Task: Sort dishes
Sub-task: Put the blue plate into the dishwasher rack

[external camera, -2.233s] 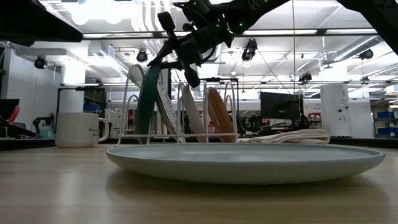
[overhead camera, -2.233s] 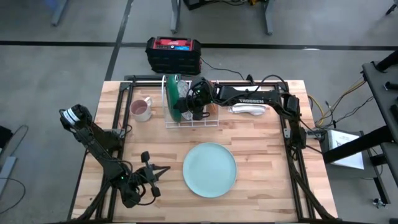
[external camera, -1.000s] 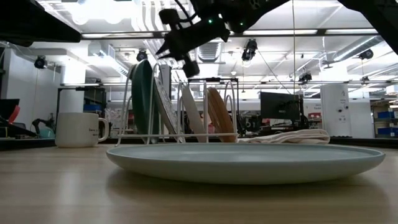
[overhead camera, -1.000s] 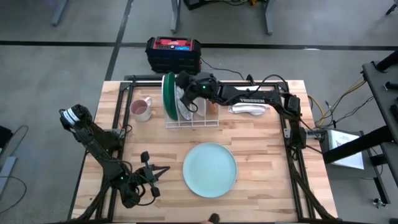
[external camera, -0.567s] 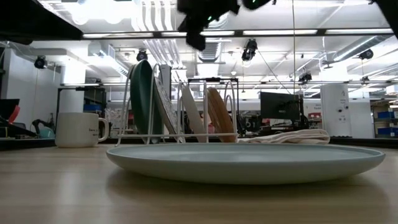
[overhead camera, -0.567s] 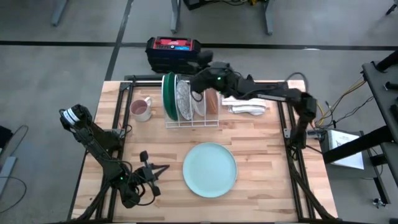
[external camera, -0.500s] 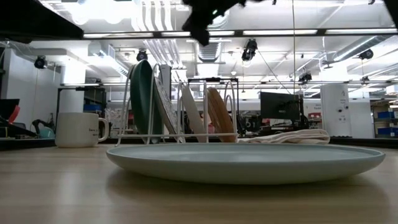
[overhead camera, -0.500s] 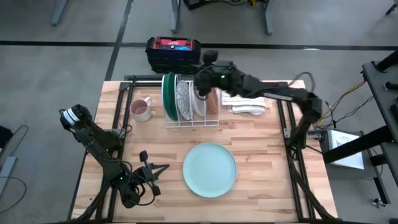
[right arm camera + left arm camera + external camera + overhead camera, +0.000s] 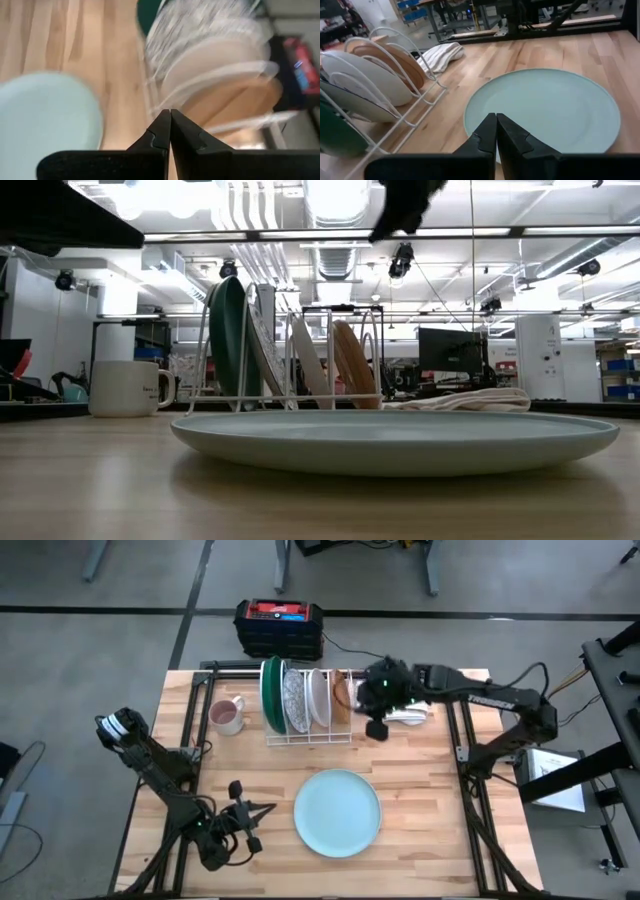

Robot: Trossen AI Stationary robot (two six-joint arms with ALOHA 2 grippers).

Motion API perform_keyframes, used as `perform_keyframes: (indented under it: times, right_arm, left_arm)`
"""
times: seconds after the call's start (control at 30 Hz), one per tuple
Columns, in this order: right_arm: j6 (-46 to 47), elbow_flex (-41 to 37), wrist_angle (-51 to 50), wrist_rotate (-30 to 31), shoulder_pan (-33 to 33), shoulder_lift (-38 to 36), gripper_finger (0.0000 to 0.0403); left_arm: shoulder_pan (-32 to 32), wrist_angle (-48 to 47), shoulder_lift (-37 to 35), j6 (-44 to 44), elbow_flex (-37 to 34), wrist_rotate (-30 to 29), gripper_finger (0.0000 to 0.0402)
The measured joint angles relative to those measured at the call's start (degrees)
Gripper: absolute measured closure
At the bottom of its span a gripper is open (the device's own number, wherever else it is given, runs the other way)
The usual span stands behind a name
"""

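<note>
On the counter (image 9: 430, 810) I held both jaws closed and empty, four plates racked (image 9: 308, 710), the mint plate (image 9: 337, 812) awaiting sorting.

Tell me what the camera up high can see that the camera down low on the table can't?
Only the high view shows both arms whole: the left gripper waiting near the table's front left, the right gripper beside the rack, jaws shut. It also shows the red and black box behind the table.

Only the low view shows the room behind, with ceiling lights and a monitor.

Both show the pale mint plate lying flat, the rack holding the dark green plate, speckled plate, white plate and brown plate, the mug and the cloth.
</note>
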Motion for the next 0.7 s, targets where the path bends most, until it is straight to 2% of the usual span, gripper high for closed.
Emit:
perform_keyframes:
  times: [0.13,0.4,0.53,0.7]
  right_arm:
    - [3.0,-9.1,1.6,0.0,2.2,-2.9,0.0403]
    - [10.5,-27.2,18.1,0.2,3.5,-7.3,0.0403]
    - [14.0,-32.5,21.4,0.2,3.4,-7.7,0.0403]
    - [18.8,-35.0,22.0,0.2,3.5,-7.9,0.0403]
  left_arm:
    - [1.3,0.4,0.0,-1.5,0.0,2.4,0.0401]
    - [3.4,4.3,0.2,-4.8,0.0,9.1,0.0401]
    - [3.5,8.2,2.9,-4.1,0.0,9.3,0.0401]
    - [3.5,12.0,8.8,-4.2,0.0,10.2,0.0401]
